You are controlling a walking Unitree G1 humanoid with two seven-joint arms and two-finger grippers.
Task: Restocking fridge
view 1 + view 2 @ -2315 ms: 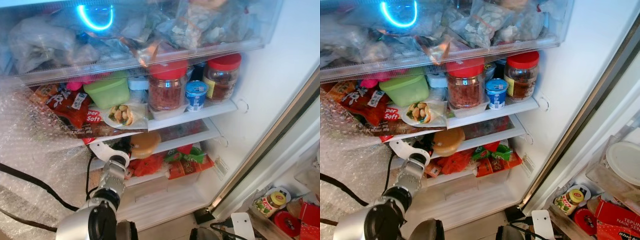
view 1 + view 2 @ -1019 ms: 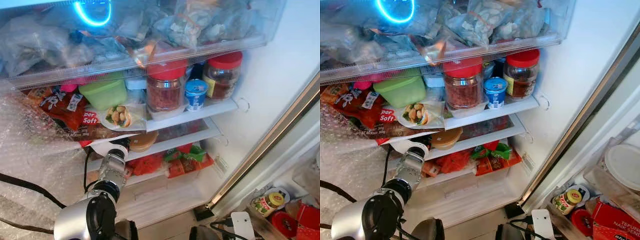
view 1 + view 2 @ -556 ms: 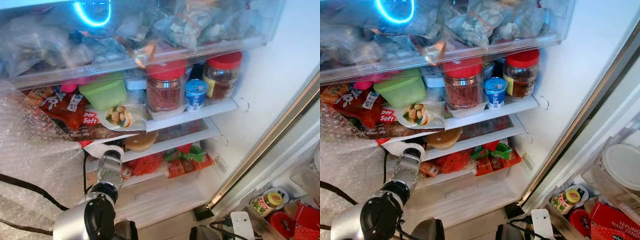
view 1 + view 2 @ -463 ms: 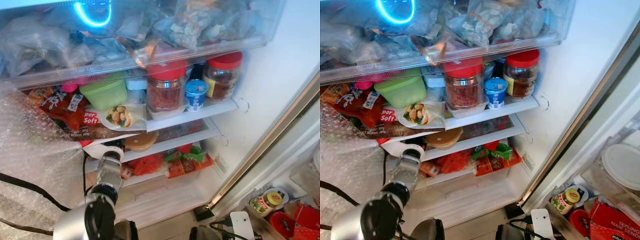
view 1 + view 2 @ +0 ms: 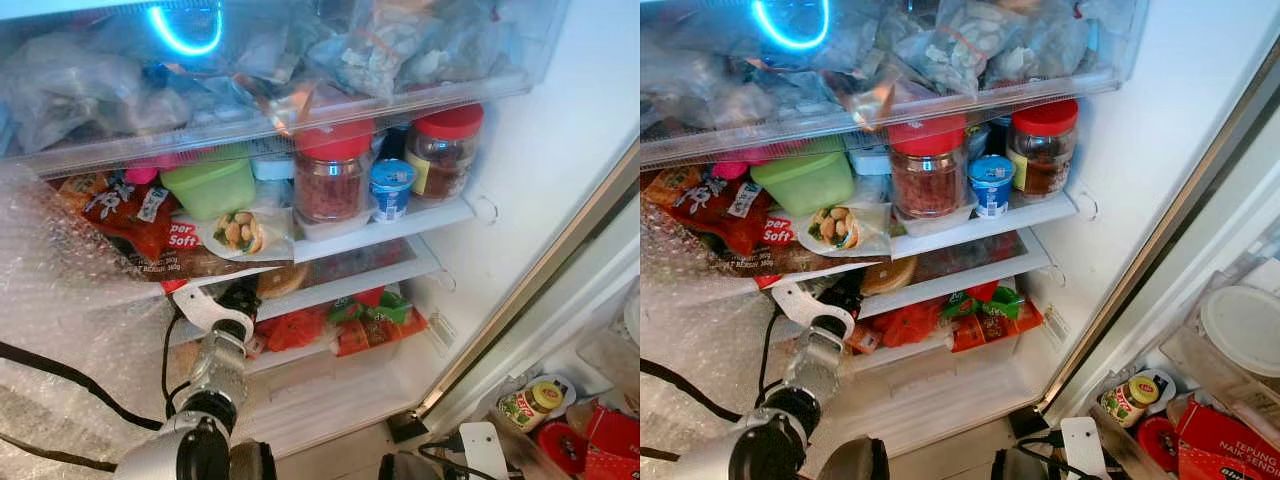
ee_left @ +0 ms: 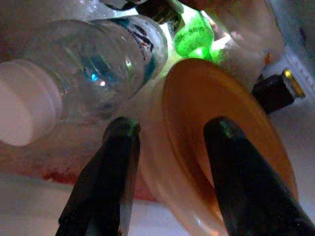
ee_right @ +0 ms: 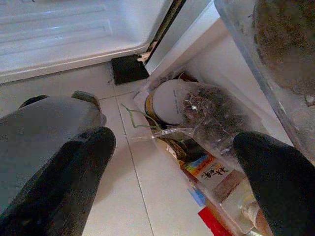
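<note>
- Left wrist view: the left gripper (image 6: 167,142) has its two black fingers (image 6: 114,172) spread, one on each side of an orange-lidded container (image 6: 216,132); contact with it cannot be confirmed.
- A clear plastic bottle (image 6: 88,64) with a white cap lies on its side just beside the container.
- Head views: the left arm (image 5: 215,370) reaches up into the open fridge (image 5: 540,150), its gripper at the second shelf (image 5: 970,272), where the orange-lidded container sits at the left end, partly hidden behind the wrist.
- Shelf above: a green tub (image 5: 208,183), a red-lidded jar (image 5: 328,178), a small blue-and-white cup (image 5: 391,187) and a second red-lidded jar (image 5: 443,150), left to right.
- Red and green packets (image 5: 360,320) lie on the lowest shelf.
- Bubble wrap (image 5: 70,300) covers the left side of the scene.
- Right wrist view: the right gripper (image 7: 172,162) hangs low with fingers wide apart, above the tiled floor (image 7: 147,206) near the fridge's bottom corner and a bagged white lid (image 7: 170,101).
</note>
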